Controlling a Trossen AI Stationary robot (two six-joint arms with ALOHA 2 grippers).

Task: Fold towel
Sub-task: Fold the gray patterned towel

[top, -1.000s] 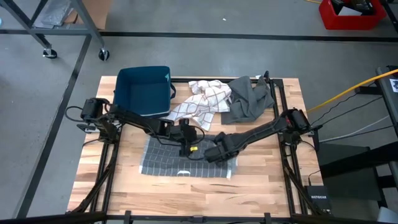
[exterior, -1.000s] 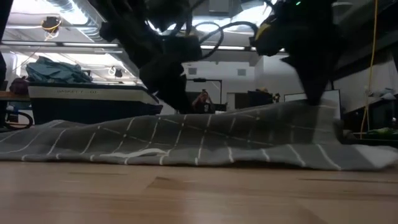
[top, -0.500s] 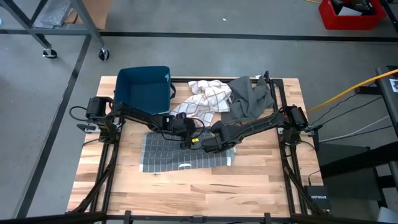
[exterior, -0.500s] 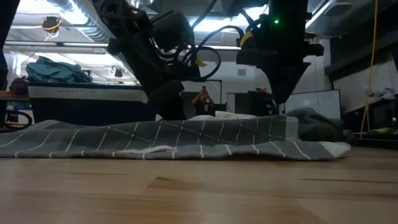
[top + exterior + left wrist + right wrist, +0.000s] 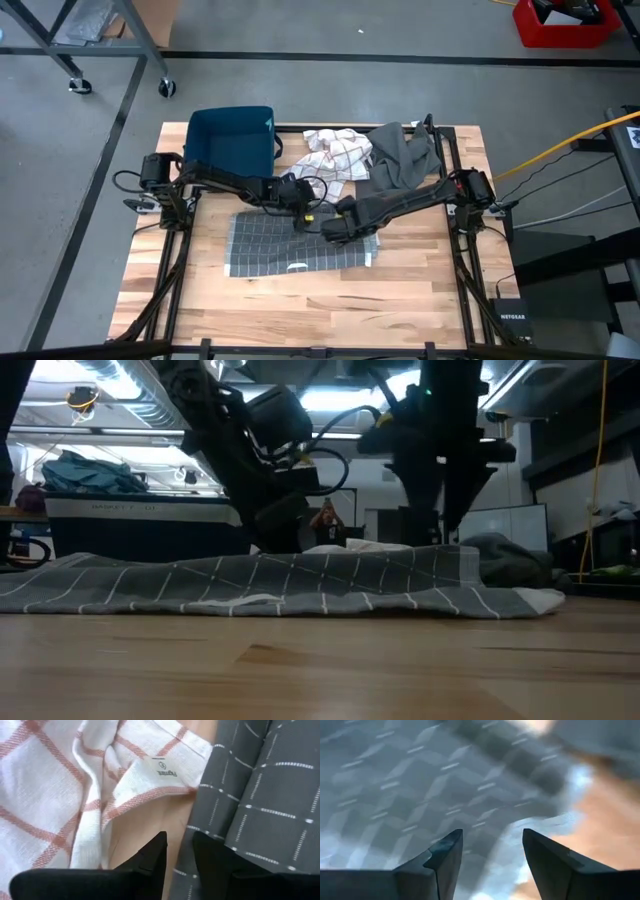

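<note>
**Two claws open above a folded grey towel**

Two dark arms reach in over the wooden bench [image 5: 400, 290] and meet near its middle, at the grey towel [image 5: 300, 250]. That towel, grey with thin white grid lines, lies folded into a flat rectangle across the bench's middle, and a little white shows at its right end. From table height it is a low, long band lying on the wood [image 5: 300, 585], with nothing lifting it.

Beyond the grey towel, at the bench's far left corner, stands a dark blue bin [image 5: 232, 145]. To the right of the bin, still behind the grey towel, a plain grey cloth [image 5: 400, 160] lies in a crumpled heap, touching a white cloth with red checks [image 5: 325, 165] that lies bunched between the heap and the bin.

The right claw [image 5: 335, 228] hangs well above the grey towel's right part; its wrist view shows the fingers [image 5: 440, 865] spread well apart over the grid pattern, holding nothing. The left claw [image 5: 298, 203] sits just beyond the grey towel's far edge, toward the checked cloth; its fingers [image 5: 150, 857] stand a narrow gap apart with bare wood between them, the grey towel to one side and the checked cloth's labelled hem to the other, and nothing is gripped.
</note>
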